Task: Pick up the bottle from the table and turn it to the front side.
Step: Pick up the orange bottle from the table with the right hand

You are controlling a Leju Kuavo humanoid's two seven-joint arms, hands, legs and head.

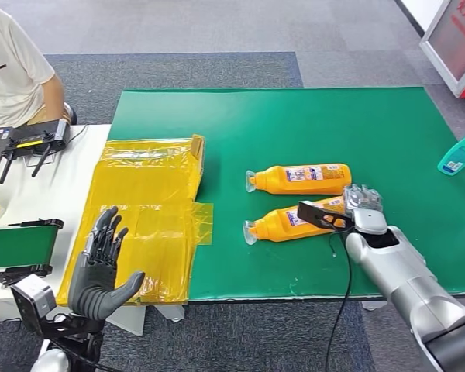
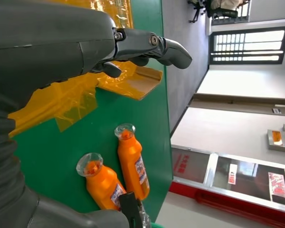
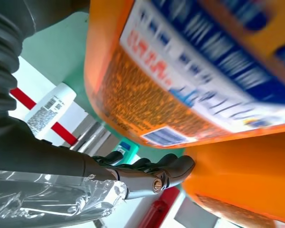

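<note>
Two orange bottles lie on their sides on the green surface [image 1: 394, 132], roughly parallel, clear caps pointing left; the near bottle [image 1: 277, 225] shows a white and blue printed label on its body, and the far bottle [image 1: 300, 179] carries a like label facing up; a narrow strip of green separates them. The right hand [image 1: 341, 213] sits at the base end of the near bottle, its dark fingers [image 3: 152, 171] lying against the orange body in the right wrist view; whether they have closed around it I cannot tell. The left hand [image 1: 101, 267] is raised at the near left, fingers spread apart and grasping nothing, above cardboard covered in yellow tape that covers the left end of the surface and overhangs its near edge. Right of the bottles the green surface runs bare to its right edge, where a teal spray bottle [image 1: 459, 153] lies at the far right; bare green also stretches behind the bottles to the far edge. Left of the green sits a white table [image 1: 49, 190] with a dark device [image 1: 34, 139]; a person in a white shirt [image 1: 11, 66] sits at the far left.
</note>
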